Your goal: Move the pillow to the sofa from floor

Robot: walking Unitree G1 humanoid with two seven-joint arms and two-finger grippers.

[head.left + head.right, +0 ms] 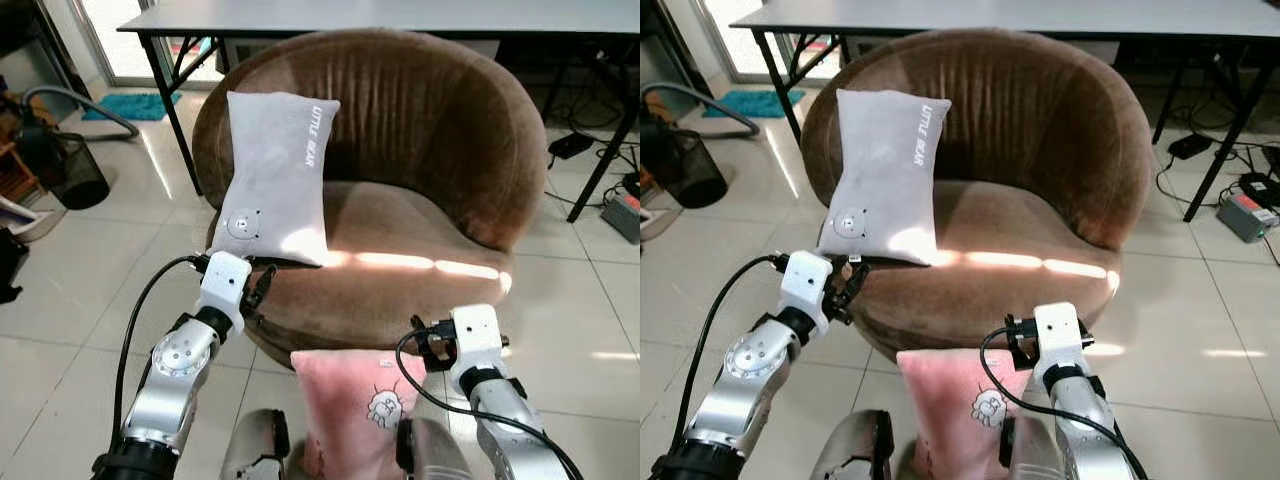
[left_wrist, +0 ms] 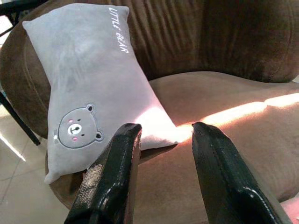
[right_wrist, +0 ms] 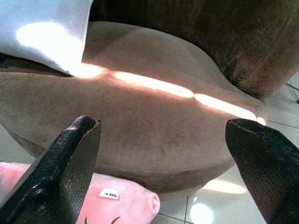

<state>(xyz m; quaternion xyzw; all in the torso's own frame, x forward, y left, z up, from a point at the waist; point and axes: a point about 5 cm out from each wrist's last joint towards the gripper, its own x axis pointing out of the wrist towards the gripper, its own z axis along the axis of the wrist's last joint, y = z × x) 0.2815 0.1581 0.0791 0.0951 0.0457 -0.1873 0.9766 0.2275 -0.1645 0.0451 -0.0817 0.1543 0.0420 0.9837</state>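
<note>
1. The pink pillow lies on the floor, touching the sofa's front base, between the two arms and ungrasped.
2. The right pincer is spread wide above the pillow's edge. A shallow pinch of soft fabric could slip during the lift.
3. The left pincer is open with nothing in it, by the seat edge near the grey pillow. A careless swing might knock that one off.
4. The seat front bulges, so the pillow could catch on it.
</note>
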